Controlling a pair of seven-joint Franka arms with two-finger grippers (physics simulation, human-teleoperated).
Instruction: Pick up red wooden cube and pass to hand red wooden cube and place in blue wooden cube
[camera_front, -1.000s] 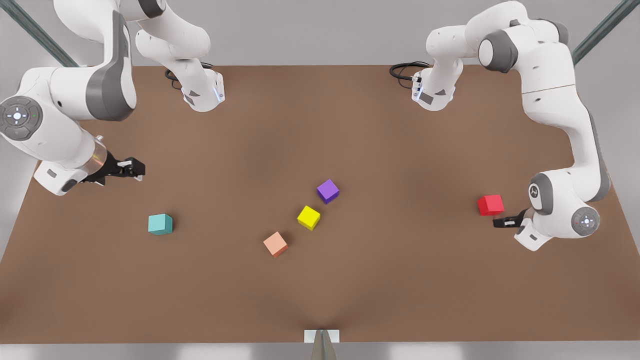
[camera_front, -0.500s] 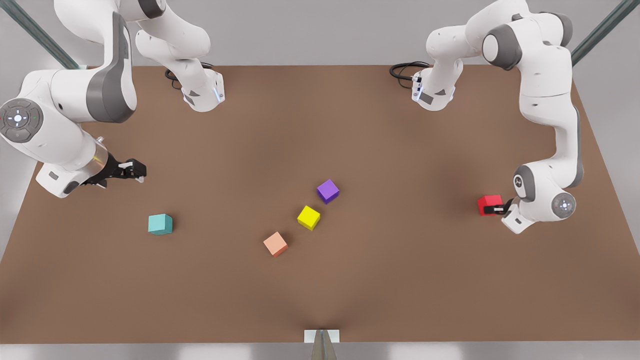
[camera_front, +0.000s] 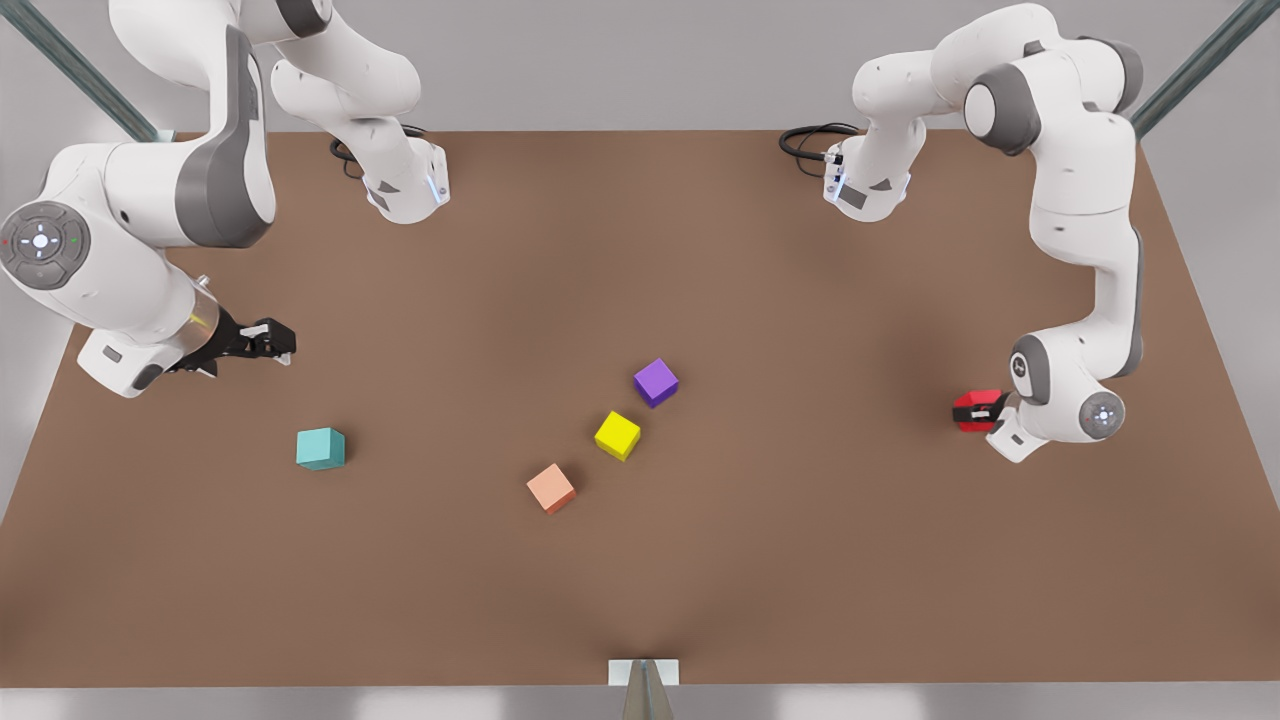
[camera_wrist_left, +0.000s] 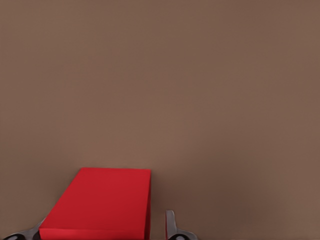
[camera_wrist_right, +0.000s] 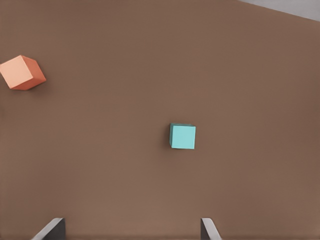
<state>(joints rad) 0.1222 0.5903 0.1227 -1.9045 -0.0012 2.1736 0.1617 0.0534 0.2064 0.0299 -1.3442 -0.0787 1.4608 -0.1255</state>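
Left gripper (camera_front: 983, 411), at the front view's right, straddles my red wooden cube (camera_wrist_left: 100, 202) on the table (camera_front: 800, 560), fingers (camera_wrist_left: 170, 225) spread beside opposite flat faces; I judge it light, rigid, easily pinched. Right gripper (camera_front: 268, 340) waits, spread, near the blue wooden cube (camera_wrist_right: 182, 136).

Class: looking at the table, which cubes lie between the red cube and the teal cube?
In the front view, between the red wooden cube and blue wooden cube: purple cube, yellow cube, salmon cube.

Broad bare brown table (camera_front: 800, 560) across the lower frame and the upper middle. Blocking the centre: purple cube (camera_front: 656, 382), yellow cube (camera_front: 617, 435), salmon cube (camera_front: 551, 488), strung diagonally with narrow gaps. Open ground between these and blue wooden cube (camera_front: 320, 448) at lower left, likewise toward red wooden cube (camera_front: 975, 411) at right.
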